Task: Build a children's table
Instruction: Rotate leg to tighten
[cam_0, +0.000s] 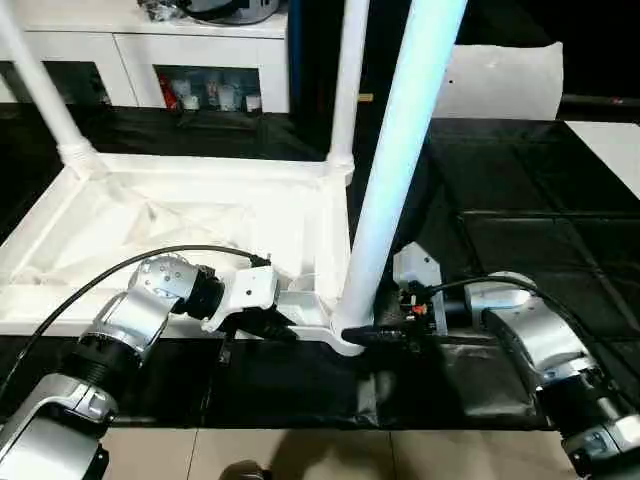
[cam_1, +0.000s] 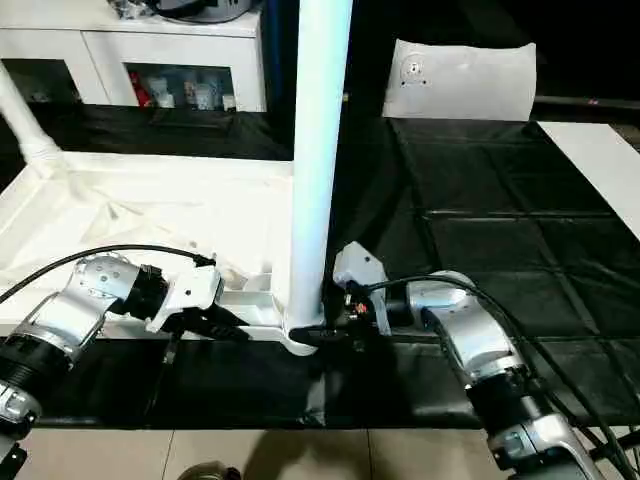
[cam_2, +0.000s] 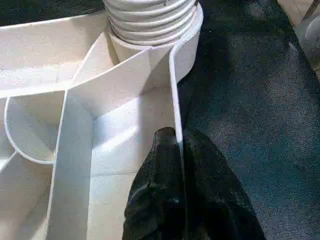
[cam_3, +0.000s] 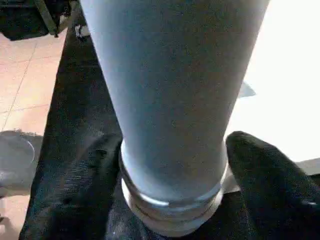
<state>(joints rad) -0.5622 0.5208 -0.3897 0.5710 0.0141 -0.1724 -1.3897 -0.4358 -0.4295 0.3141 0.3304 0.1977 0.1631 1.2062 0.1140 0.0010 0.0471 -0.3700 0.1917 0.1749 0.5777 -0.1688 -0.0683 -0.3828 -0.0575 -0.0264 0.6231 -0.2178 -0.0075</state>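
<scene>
Nearby, left gripper (cam_2: 180, 150) jaws pinching tabletop (cam_0: 180, 215) rim; right gripper (cam_3: 172, 165) jaws straddling leg (cam_3: 172, 100).

The tabletop (cam_0: 190, 215) looked like smooth white plastic with a slight sheen, as did the near leg (cam_0: 400, 160), ribbed at its foot. The cloth (cam_0: 500, 250) beneath was black and matt. Both forearms (cam_0: 125, 325) were brushed silver metal; the fingers (cam_2: 170, 200) looked black, finely textured.

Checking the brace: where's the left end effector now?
Head view, lower left: left end effector pinches the tabletop rim wall, beside the near leg.
</scene>
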